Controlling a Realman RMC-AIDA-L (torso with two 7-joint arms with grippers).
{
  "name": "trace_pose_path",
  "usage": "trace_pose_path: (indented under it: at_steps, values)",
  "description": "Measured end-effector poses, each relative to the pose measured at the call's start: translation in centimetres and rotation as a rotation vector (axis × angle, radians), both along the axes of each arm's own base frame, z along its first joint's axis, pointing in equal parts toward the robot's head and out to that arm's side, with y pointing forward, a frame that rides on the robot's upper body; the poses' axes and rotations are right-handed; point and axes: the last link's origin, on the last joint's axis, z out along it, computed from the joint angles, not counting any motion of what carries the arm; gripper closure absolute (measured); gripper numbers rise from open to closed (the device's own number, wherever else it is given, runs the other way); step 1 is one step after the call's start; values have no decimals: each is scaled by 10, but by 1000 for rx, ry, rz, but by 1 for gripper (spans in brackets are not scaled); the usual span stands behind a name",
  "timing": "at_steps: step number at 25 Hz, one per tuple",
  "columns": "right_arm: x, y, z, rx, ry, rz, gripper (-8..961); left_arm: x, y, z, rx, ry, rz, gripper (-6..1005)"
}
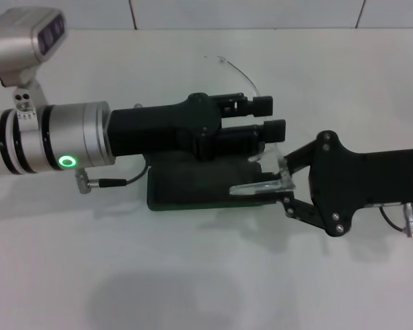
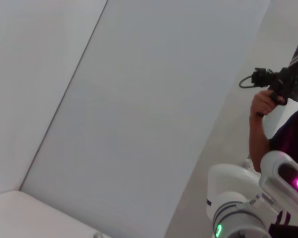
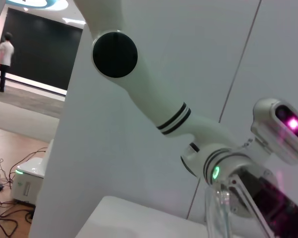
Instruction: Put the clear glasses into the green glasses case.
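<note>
Your L gripper (image 1: 267, 117) reaches over the green glasses case (image 1: 193, 185) on the white table (image 1: 193, 275), jaws apart w/ nothing between. Your R gripper (image 1: 283, 180) is clamped on the clear glasses (image 1: 265, 180) at the case's R end; one clear arm curves away beyond the L gripper.

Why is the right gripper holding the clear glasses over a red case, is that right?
Not quite: the case is dark green, not red, as the head view shows. The rest holds: the right gripper holds the clear glasses over it. The left gripper hovers above the case's far side.
</note>
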Motion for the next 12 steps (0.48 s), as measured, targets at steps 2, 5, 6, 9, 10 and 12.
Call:
trace_pose_path:
  at_steps: [2, 5, 6, 9, 10, 12]
  values:
    - [4, -2, 1, 1, -8, -7, 837, -1, 1, 3, 8, -8, 4, 395]
    - [10, -7, 6, 7, -5, 6, 837, -3, 2, 6, 17, -8, 8, 396]
    - [11, -10, 9, 17, 6, 16, 837, -4, 2, 8, 20, -6, 10, 396]
    - [14, -16, 22, 51, 61, 45, 836, -9, 3, 12, 25, 2, 17, 396]
    - [14, -19, 27, 56, 89, 59, 836, -11, 3, 13, 28, 5, 23, 396]
    - [13, -24, 32, 40, 127, 90, 836, -14, 3, 15, 39, 7, 32, 397]
